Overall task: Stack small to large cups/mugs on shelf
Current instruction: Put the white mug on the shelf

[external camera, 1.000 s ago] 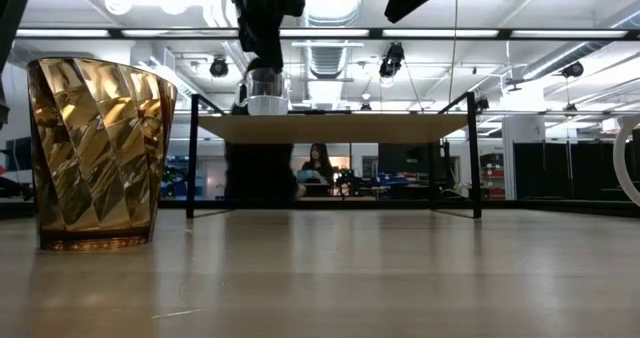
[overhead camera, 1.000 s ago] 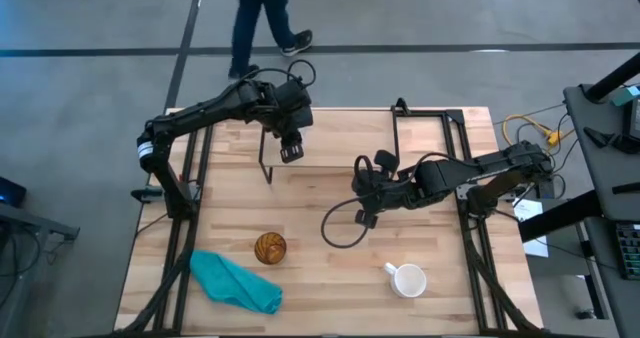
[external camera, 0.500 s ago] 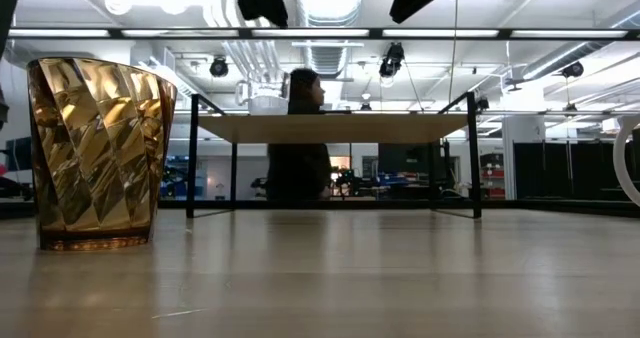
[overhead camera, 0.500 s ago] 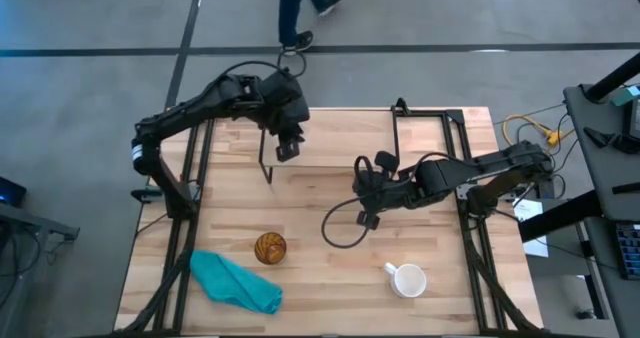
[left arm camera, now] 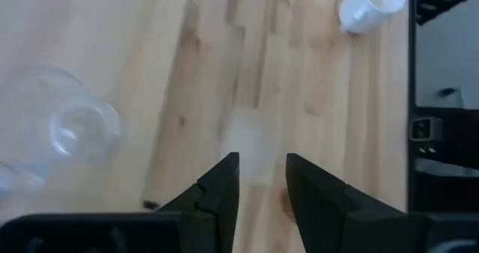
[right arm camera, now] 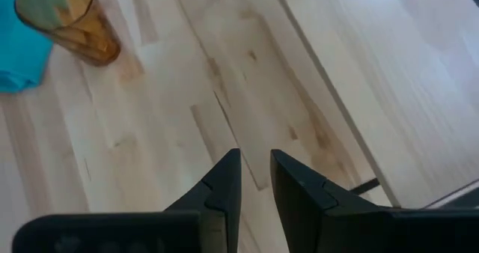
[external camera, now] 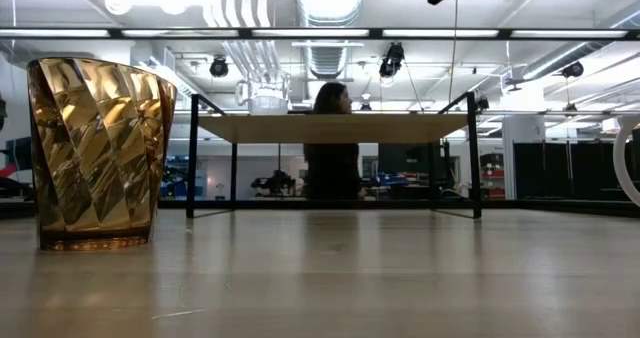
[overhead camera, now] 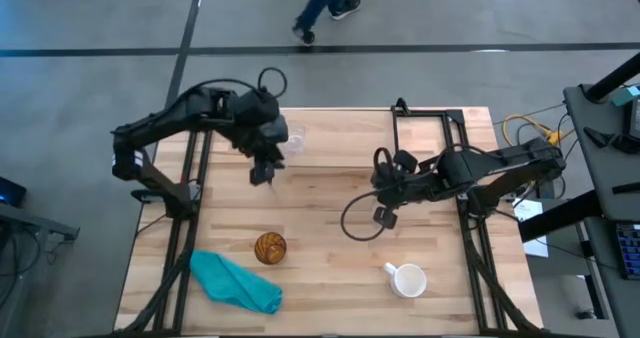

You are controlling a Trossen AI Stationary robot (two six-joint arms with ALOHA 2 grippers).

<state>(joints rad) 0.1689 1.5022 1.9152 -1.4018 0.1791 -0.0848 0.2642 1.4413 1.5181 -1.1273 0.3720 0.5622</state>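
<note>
The tiny clear glass cup [overhead camera: 296, 138] stands upright by its base on the shelf [overhead camera: 350, 138], near its left end; the low view shows the cup [external camera: 267, 100] on the board [external camera: 330, 128]. My left gripper [overhead camera: 263, 171] hovers open off the shelf's left near corner, the cup [left arm camera: 71, 126] beside it. The amber-brown patterned cup [overhead camera: 270, 247] stands upright on the table, near the front. The white mug [overhead camera: 407, 279] stands upright at the table's near right. My right gripper [overhead camera: 381, 215] hangs over the table's middle, fingers a narrow gap apart.
A teal cloth [overhead camera: 235, 283] lies crumpled at the table's near left, close to the amber cup [external camera: 98, 153]. Black frame rails run along both table sides. A person walks past beyond the far edge [overhead camera: 325, 8]. Bare tabletop lies between the amber cup and the mug.
My left gripper has let go of the glass cup on the shelf, risen out of the low view and drawn back toward the table's left and near side. The cup stays upright on the board. My right gripper has shifted slightly toward the right. The person has walked rightward.
</note>
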